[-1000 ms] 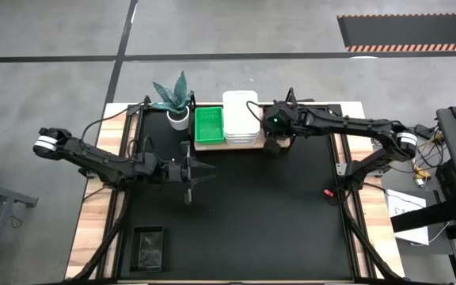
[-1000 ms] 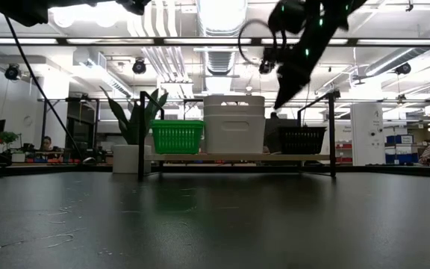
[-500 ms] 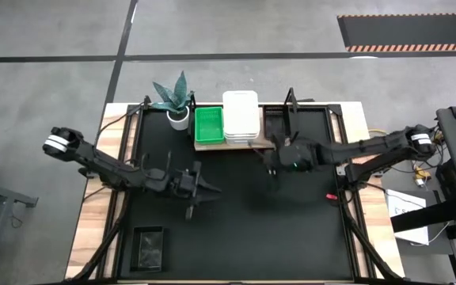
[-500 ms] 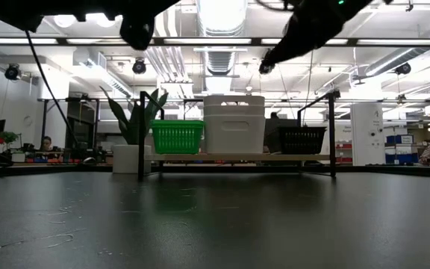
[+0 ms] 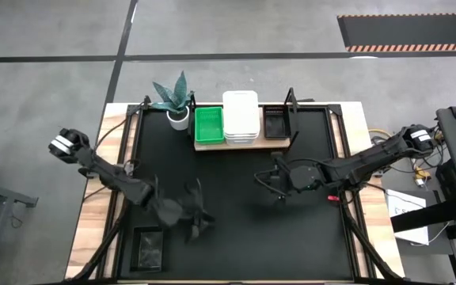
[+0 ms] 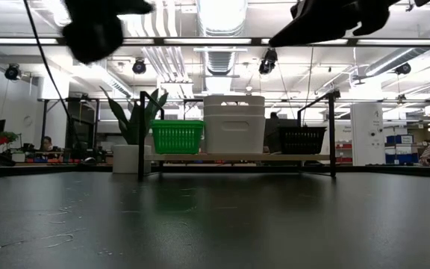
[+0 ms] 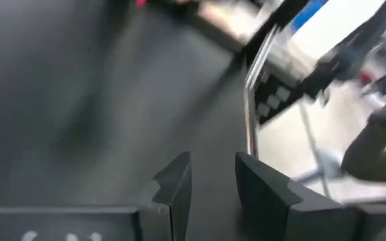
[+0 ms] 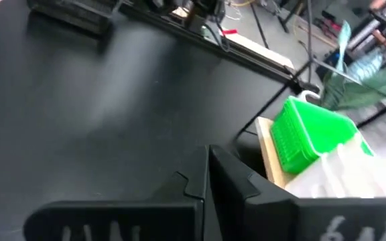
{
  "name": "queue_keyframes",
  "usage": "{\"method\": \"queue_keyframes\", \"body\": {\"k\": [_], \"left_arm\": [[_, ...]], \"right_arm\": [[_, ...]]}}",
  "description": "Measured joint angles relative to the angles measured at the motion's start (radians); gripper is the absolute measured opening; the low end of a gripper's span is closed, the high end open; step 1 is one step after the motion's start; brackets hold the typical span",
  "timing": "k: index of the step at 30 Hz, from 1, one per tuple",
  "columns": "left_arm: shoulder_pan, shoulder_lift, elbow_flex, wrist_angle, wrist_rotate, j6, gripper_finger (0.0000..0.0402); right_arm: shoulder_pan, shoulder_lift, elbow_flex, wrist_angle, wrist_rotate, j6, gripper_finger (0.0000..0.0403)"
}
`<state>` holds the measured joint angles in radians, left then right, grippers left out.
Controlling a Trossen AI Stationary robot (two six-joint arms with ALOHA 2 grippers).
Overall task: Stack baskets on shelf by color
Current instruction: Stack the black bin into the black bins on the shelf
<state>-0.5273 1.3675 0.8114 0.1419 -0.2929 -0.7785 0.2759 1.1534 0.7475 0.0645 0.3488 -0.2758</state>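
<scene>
Both arms have drawn back from the shelf [image 5: 242, 144], where green [image 5: 209, 125], white [image 5: 240, 116] and black baskets [image 5: 275, 123] sit side by side; clenched right gripper [image 5: 275, 181] is nearer, left gripper [image 5: 197, 223] parted, empty

The shelf [image 5: 241, 144] is a light-brown board on black posts at the table's far edge. On it stand three baskets in a row, upright and open-topped. The green basket [image 5: 209, 124] sits at the shelf's left end, its walls a fine mesh. The white basket [image 5: 240, 115], taller and larger, stands mid-shelf, touching the green one. The black basket [image 5: 274, 123], smallest and lowest, sits at the right end just beside the white, next to the shelf's post.
</scene>
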Motion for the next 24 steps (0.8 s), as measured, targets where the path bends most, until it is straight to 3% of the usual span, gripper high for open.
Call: {"method": "queue_keyframes", "body": {"k": [8, 14, 20, 24], "left_arm": [[-0.213, 0.213, 0.339, -0.529, 0.012, -0.239, 0.0099], [-0.315, 0.325, 0.581, -0.938, 0.131, -0.389, 0.0099], [-0.393, 0.334, 0.641, -1.103, 0.260, -0.519, 0.0099], [-0.448, 0.335, 0.638, -1.148, 0.274, -0.616, 0.0099]], "right_arm": [[0.008, 0.004, -0.010, -0.003, -0.015, -0.019, 0.0009], [0.006, 0.008, -0.040, 0.017, -0.015, -0.017, 0.0009], [0.005, 0.003, -0.038, 0.037, -0.012, -0.036, 0.0009], [0.005, 0.000, -0.038, 0.038, -0.016, -0.032, 0.0009]]}}
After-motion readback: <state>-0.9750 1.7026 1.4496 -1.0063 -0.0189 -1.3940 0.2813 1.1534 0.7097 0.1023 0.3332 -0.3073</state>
